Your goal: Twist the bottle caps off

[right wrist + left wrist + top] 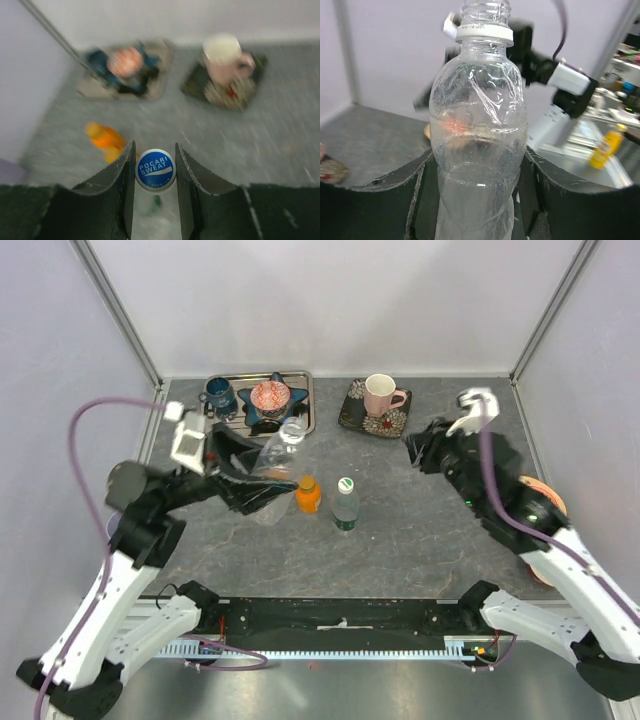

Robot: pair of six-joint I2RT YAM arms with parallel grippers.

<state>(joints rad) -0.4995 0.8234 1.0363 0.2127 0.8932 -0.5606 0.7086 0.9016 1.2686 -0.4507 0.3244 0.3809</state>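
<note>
My left gripper (pixel 262 475) is shut on the colourless clear bottle (pixel 278 452) and holds it tilted above the table. In the left wrist view the bottle (pixel 479 130) stands between the fingers, its threaded neck bare above a white ring. My right gripper (pixel 420 450) is shut on the blue and white cap (pixel 155 170), held in the air away from the bottle. A short orange bottle (pixel 307 494) with an orange cap and a green-tinted bottle (pixel 345 506) with a white and green cap (pixel 346 484) stand mid-table. The right wrist view is blurred.
A metal tray (pixel 304 400) at the back holds a blue mug (pixel 219 393) and a red bowl on a blue star dish (pixel 270 397). A pink mug (pixel 381 394) stands on a dark patterned plate (pixel 356 417). Something orange (pixel 547 495) lies behind my right arm.
</note>
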